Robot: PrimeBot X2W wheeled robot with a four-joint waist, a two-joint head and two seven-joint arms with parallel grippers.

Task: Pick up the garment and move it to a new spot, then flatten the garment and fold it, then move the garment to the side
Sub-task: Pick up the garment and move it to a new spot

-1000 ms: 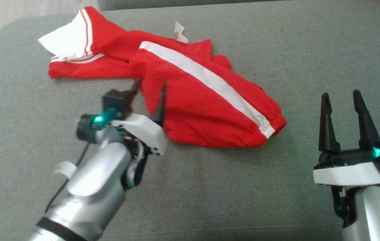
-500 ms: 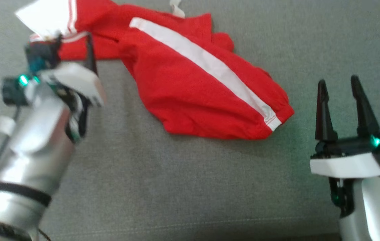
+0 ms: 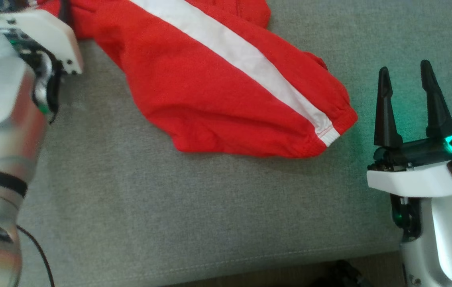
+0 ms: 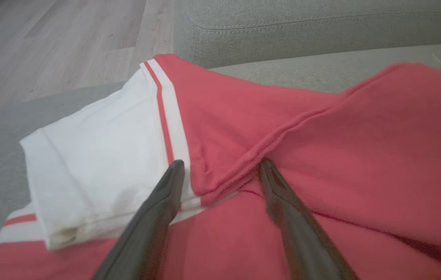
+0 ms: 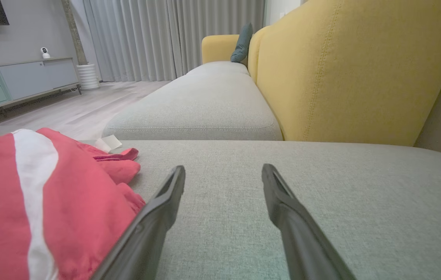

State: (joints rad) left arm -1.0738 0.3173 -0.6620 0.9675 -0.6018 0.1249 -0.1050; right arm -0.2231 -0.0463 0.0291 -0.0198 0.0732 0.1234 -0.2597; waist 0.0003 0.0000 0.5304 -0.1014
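Note:
A red garment with a broad white stripe lies crumpled on the grey sofa seat. Its cuffed end points toward my right gripper. That gripper stands open just right of the cuff, over bare cushion, with nothing between its fingers. The garment lies to its left. My left arm reaches to the garment's far left end. In the left wrist view my left gripper is open, its tips straddling a red fold of the garment beside a white band. Whether the tips touch the cloth is unclear.
The seat's front edge runs along the bottom of the head view, with dark floor below. A yellow backrest rises on the right side, a second grey cushion lies beyond, and wooden floor lies past the seat's left end.
The head camera has dipped and closed in on the seat. My left gripper has swung from the garment's middle to its far left, white-banded end. Garment keeps its place; right gripper has moved lower and a little sideways.

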